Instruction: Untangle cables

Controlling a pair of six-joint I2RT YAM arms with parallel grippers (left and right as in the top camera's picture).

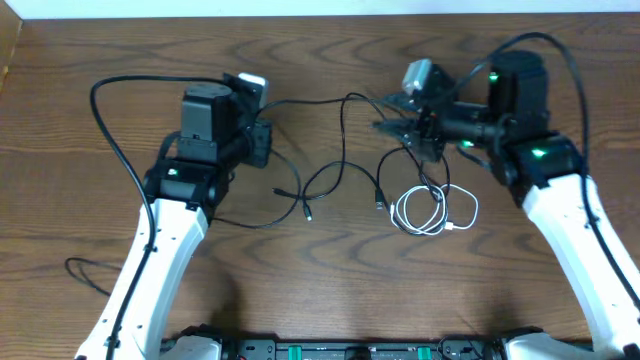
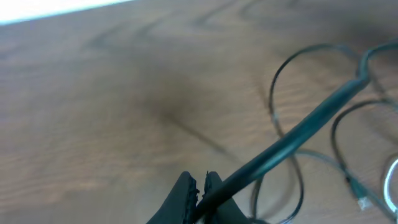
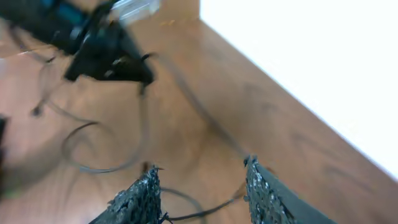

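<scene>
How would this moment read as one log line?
left hand: shut on black cable | right hand: open | white cable: coiled on table, not held

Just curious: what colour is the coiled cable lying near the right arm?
White; that coiled cable shows clearest overhead.

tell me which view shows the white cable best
Overhead: the white cable shows as a whole coil with its plug. Left wrist catches only a pale arc at its edge; right wrist shows none.

Thin black cables (image 1: 343, 135) sprawl in loose, tangled loops; a shorter white cable (image 1: 404, 220) lies coiled just beside them.
</scene>
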